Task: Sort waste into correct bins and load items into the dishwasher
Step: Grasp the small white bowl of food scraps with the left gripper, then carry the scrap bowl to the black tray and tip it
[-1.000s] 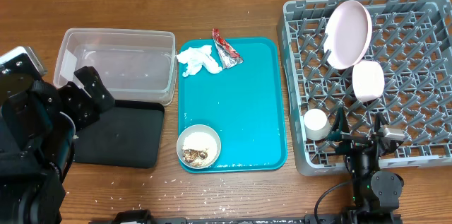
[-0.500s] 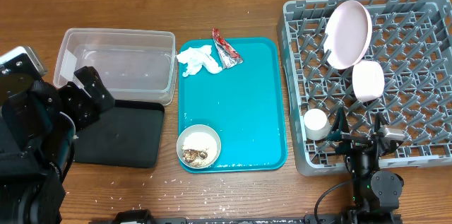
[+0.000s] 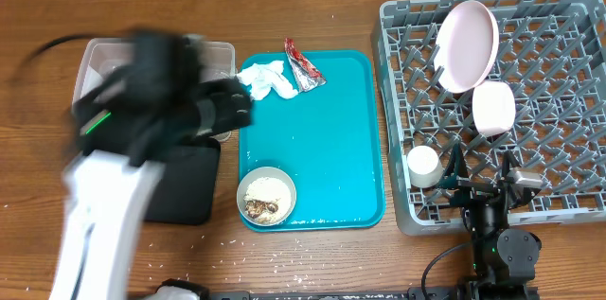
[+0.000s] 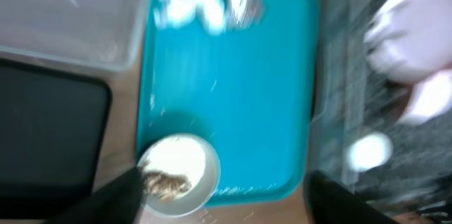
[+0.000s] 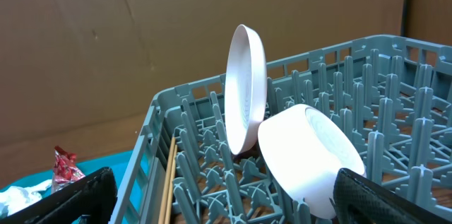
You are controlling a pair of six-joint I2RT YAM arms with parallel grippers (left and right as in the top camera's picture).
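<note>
From above, the left arm [image 3: 142, 120] is one big blur. It hides most of the clear tub [image 3: 99, 59] and part of the black tray [image 3: 189, 196]. Its own camera is blurry too, but we can see the left pincer [image 4: 226, 189] with its two dark tips far apart, holding nothing.

The off-white bowl [image 3: 266, 196] with brown food scraps [image 3: 260, 208] sits on the teal tray [image 3: 331, 149]. The tissue [image 3: 265, 80] and foil wrapper [image 3: 303, 66] lie at the tray's far edge.

The right pincer [image 5: 226, 196] is spread wide and empty at the near edge of the dish rack [image 3: 559, 111]. Its own camera shows only its tips.

In the rack, the plate [image 3: 466, 44] stands on edge with the small pink bowl [image 3: 493, 109] just beside it. The white cup [image 3: 423, 164] is near a corner. The chopsticks [image 5: 168, 181] are cut off at the bottom.
</note>
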